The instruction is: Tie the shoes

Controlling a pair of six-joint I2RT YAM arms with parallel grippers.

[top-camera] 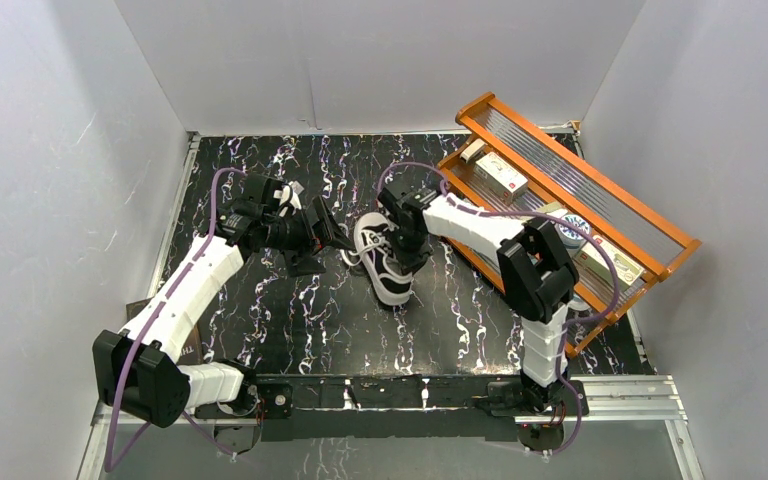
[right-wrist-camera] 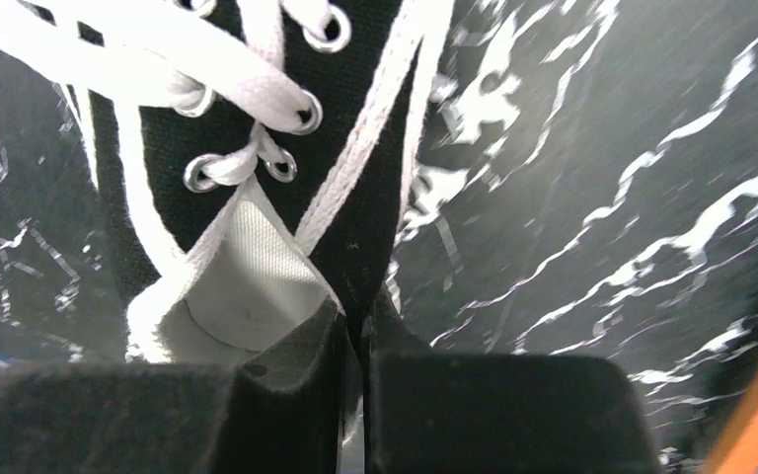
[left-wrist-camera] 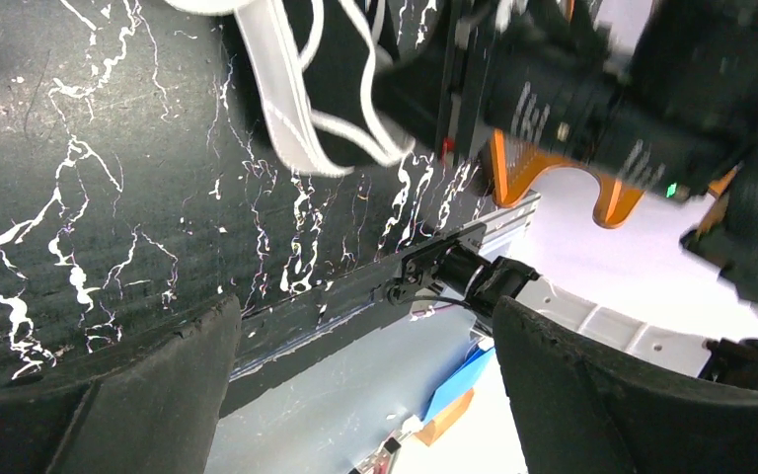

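We see the sneaker (top-camera: 385,262) near the middle of the counter (top-camera: 290,320), our right pincer (right-wrist-camera: 355,395) clamped on its soft canvas collar and our left pincer (left-wrist-camera: 365,336) spread apart and empty nearby, and we judge it light, its limp laces (right-wrist-camera: 148,69) best pinched near their ends.

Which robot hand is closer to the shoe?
Right. The right gripper is clamped on the shoe at its collar. The left gripper hangs open beside the shoe, apart from it.
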